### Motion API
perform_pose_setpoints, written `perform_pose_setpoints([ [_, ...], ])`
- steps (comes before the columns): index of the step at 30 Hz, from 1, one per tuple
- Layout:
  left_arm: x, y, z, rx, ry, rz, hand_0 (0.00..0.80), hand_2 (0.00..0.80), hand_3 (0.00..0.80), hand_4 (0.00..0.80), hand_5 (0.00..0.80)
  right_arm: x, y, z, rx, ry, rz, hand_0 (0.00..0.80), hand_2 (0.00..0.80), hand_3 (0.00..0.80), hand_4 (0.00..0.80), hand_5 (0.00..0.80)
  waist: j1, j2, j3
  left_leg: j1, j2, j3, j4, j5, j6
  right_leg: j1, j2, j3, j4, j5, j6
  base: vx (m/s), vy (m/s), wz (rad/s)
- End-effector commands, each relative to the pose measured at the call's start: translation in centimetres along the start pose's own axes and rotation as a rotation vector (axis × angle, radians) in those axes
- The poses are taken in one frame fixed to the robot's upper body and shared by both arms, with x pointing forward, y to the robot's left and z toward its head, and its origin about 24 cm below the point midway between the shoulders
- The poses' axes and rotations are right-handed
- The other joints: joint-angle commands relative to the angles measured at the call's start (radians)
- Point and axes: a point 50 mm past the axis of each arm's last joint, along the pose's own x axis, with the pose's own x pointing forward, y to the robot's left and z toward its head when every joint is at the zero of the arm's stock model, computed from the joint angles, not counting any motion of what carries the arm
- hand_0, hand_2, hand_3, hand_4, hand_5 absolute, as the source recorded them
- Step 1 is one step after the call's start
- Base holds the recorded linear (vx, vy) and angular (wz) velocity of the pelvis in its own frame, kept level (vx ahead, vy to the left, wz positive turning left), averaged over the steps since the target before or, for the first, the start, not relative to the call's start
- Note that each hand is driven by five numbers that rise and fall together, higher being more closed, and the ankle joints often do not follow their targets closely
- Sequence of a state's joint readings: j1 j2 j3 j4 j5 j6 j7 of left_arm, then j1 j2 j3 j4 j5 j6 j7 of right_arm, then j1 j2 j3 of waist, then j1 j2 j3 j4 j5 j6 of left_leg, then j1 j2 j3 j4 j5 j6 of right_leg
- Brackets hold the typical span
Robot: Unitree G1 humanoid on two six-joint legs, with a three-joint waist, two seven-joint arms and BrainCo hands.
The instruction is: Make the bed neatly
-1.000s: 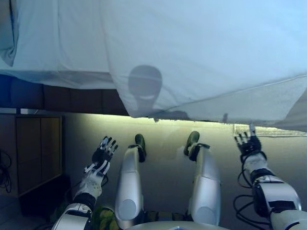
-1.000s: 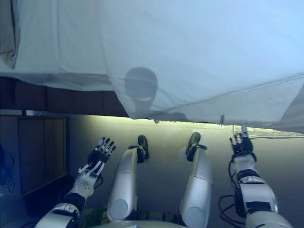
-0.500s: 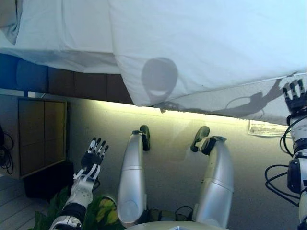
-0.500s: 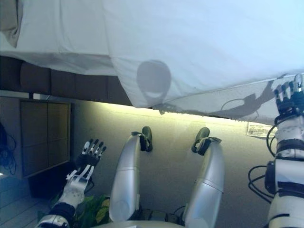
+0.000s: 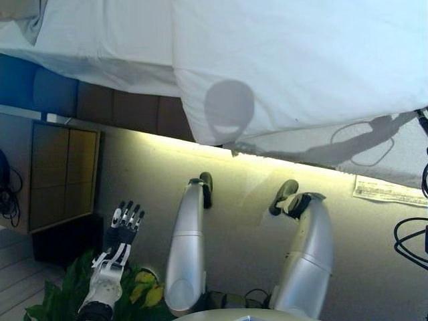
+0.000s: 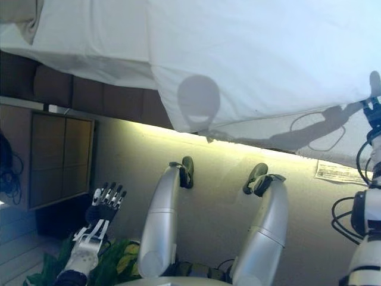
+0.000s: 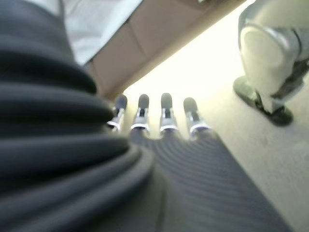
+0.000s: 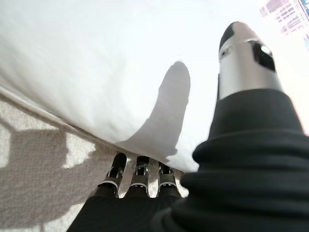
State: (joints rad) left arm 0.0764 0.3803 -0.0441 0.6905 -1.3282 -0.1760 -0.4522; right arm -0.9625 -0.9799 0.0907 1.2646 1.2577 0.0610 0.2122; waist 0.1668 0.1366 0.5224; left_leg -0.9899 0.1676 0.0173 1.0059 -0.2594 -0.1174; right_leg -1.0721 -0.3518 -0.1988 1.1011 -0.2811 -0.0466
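A white duvet point(image 5: 301, 60) covers the bed and hangs over its near edge, with the bed's textured grey surface uncovered at the right. A white sheet point(image 5: 100, 40) lies flat to its left above the dark bed base point(image 5: 127, 110). My right hand point(image 6: 375, 113) is raised at the far right against the duvet's hanging edge. In the right wrist view its fingers point(image 8: 137, 171) are straight and its thumb point(image 8: 244, 58) stands apart, with nothing held. My left hand point(image 6: 102, 205) is open low at the left, away from the bed, its fingers point(image 7: 164, 113) straight.
A wooden bedside cabinet point(image 5: 60, 174) stands at the left by the bed base. A green plant point(image 5: 67, 301) is under my left arm. A printed paper point(image 5: 391, 190) lies on the carpet at the right. A pillow corner point(image 5: 33, 13) shows at the top left.
The camera view has shifted. My right hand has risen a little and moved to the duvet's hanging edge. My left hand has moved further left.
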Motion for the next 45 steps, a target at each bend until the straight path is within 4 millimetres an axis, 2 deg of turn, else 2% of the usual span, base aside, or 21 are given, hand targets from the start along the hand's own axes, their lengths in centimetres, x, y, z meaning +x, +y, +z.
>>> perform_pose_setpoints([
  [1, -2.1, 2.3, 2.3, 0.055, -0.021, 0.04, 0.0, 0.0, 0.0, 0.0, 0.0, 1.1, 6.7, 2.6, -0.016, -0.128, 0.274, 0.0, 0.0, 0.0, 0.0, 0.0, 0.057, 0.015, -0.002, -0.019, -0.005, -0.013, -0.061, 0.084, 0.047, 0.053, -0.02, -0.001, 0.035, -0.018, 0.062, 0.0, 0.0, 0.0],
  [2, -2.2, 2.4, 2.3, 0.059, -0.016, 0.038, 0.0, 0.0, 0.0, 0.0, 0.0, 1.0, 6.8, 2.6, -0.031, -0.13, 0.282, 0.276, 0.276, 0.276, 0.276, 0.276, 0.058, 0.014, -0.002, -0.014, -0.003, -0.013, -0.063, 0.087, 0.047, 0.06, -0.019, -0.005, 0.031, -0.017, 0.063, -0.001, 0.009, -0.04],
  [3, -2.3, 2.5, 2.2, 0.064, -0.01, 0.036, 0.0, 0.0, 0.0, 0.0, 0.0, 1.0, 6.9, 2.5, -0.052, -0.134, 0.299, 0.8, 0.8, 0.8, 0.8, 0.8, 0.059, 0.012, -0.002, -0.007, -0.002, -0.013, -0.064, 0.091, 0.047, 0.071, -0.017, -0.008, 0.026, -0.015, 0.063, 0.006, 0.016, -0.06],
  [5, -2.5, 2.6, 2.1, 0.064, -0.005, 0.03, 0.0, 0.0, 0.0, 0.0, 0.0, 1.0, 6.9, 2.4, -0.068, -0.127, 0.315, 0.8, 0.8, 0.8, 0.8, 0.8, 0.058, 0.009, -0.002, 0.009, 0.001, -0.012, -0.067, 0.101, 0.045, 0.091, -0.015, -0.014, 0.016, -0.012, 0.065, 0.02, 0.03, -0.03],
  [10, -2.5, 2.2, 1.6, 0.072, 0.021, 0.001, 0.0, 0.0, 0.0, 0.0, 0.0, 0.7, 5.2, 1.5, -0.091, -0.081, 0.284, 0.8, 0.8, 0.8, 0.8, 0.8, 0.051, -0.001, -0.002, 0.064, 0.006, -0.009, -0.082, 0.123, 0.036, 0.158, -0.004, -0.024, -0.035, 0.002, 0.07, 0.004, 0.041, 0.0],
  [16, -1.9, 1.4, 0.6, 0.132, 0.071, -0.046, 0.0, 0.0, 0.0, 0.0, 0.0, 0.6, 4.0, -0.3, -0.099, -0.011, 0.266, 0.8, 0.8, 0.8, 0.8, 0.8, 0.038, -0.019, -0.003, 0.181, 0.01, 0.012, -0.163, 0.141, 0.024, 0.283, 0.015, -0.04, -0.148, 0.032, 0.078, -0.006, 0.062, -0.06],
  [20, -0.7, -0.2, 0.0, 0.179, 0.119, -0.128, 0.0, 0.0, 0.0, 0.0, 0.0, 0.3, 3.2, -2.0, -0.106, 0.05, 0.265, 0.8, 0.8, 0.8, 0.8, 0.8, 0.024, -0.035, -0.028, 0.29, 0.004, 0.032, -0.258, 0.155, 0.017, 0.394, 0.016, -0.055, -0.257, 0.06, 0.088, 0.028, 0.107, -0.06],
  [24, 1.1, -2.4, 0.2, 0.245, 0.139, -0.19, 0.0, 0.0, 0.0, 0.0, 0.0, 0.0, 2.9, -4.2, -0.109, 0.123, 0.283, 0.8, 0.8, 0.8, 0.8, 0.8, 0.007, -0.055, -0.067, 0.391, 0.002, 0.05, -0.344, 0.172, 0.013, 0.493, 0.02, -0.066, -0.358, 0.089, 0.099, 0.058, 0.098, -0.1],
  [29, 4.2, -6.5, 0.6, 0.371, 0.135, -0.272, 0.0, 0.0, 0.0, 0.0, 0.0, -0.1, 4.3, -7.0, -0.125, 0.215, 0.326, 0.8, 0.8, 0.8, 0.8, 0.8, -0.02, -0.076, -0.105, 0.508, 0.016, 0.083, -0.445, 0.201, 0.003, 0.603, 0.037, -0.085, -0.486, 0.129, 0.109, 0.044, 0.078, -0.06],
  [36, 7.5, -12.1, 0.9, 0.509, 0.117, -0.404, 0.0, 0.0, 0.0, 0.0, 0.0, -0.2, 6.8, -9.4, -0.163, 0.281, 0.381, 0.8, 0.8, 0.8, 0.8, 0.8, -0.068, -0.09, -0.128, 0.605, 0.035, 0.113, -0.524, 0.226, -0.012, 0.699, 0.078, -0.085, -0.631, 0.187, 0.12, -0.003, 0.057, -0.15],
  [41, 8.9, -15.8, -0.3, 0.553, 0.189, -0.543, 0.0, 0.0, 0.0, 0.0, 0.0, 0.0, 8.8, -10.0, -0.171, 0.294, 0.411, 0.8, 0.8, 0.8, 0.8, 0.8, -0.097, -0.106, -0.13, 0.638, 0.045, 0.125, -0.549, 0.227, -0.02, 0.736, 0.105, -0.078, -0.7, 0.216, 0.126, -0.02, 0.017, -0.12],
  [45, 9.3, -17.6, -1.8, 0.501, 0.308, -0.619, 0.0, 0.0, 0.0, 0.0, 0.0, 0.0, 9.8, -10.5, -0.184, 0.306, 0.434, 0.8, 0.8, 0.8, 0.8, 0.8, -0.113, -0.117, -0.125, 0.65, 0.059, 0.129, -0.55, 0.224, -0.022, 0.756, 0.119, -0.077, -0.723, 0.225, 0.127, 0.0, -0.012, -0.05],
])
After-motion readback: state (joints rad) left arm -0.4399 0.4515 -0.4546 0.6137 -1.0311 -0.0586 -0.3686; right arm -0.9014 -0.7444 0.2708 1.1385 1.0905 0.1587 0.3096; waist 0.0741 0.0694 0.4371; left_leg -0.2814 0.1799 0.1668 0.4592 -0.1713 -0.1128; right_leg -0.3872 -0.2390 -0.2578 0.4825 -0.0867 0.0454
